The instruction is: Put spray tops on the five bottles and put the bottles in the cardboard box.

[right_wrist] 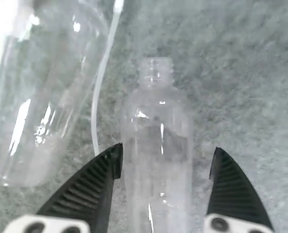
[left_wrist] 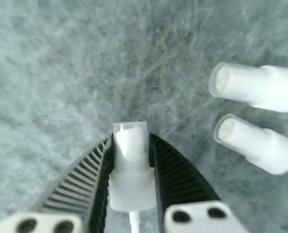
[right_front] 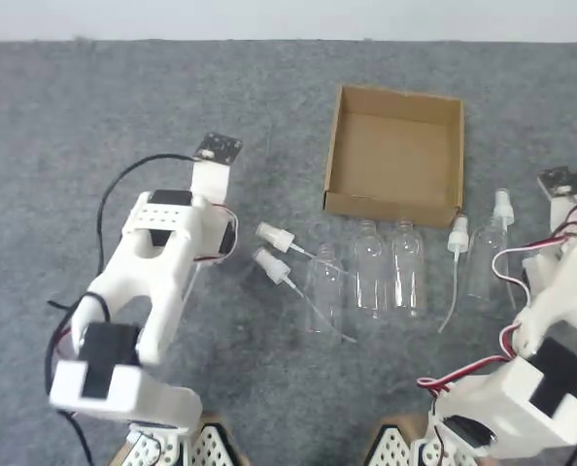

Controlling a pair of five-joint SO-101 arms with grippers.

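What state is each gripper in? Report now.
Left gripper: shut on a spray top.
Right gripper: open, straddling an uncapped bottle.

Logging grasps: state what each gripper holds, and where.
Left gripper: white plastic spray top, pinched by its sides. Right gripper: open around a clear plastic bottle, holding nothing.

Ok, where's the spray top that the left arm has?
The spray top is clamped in the left pincer, right beside the two loose spray tops, on the left of the row of bottles in the high view.
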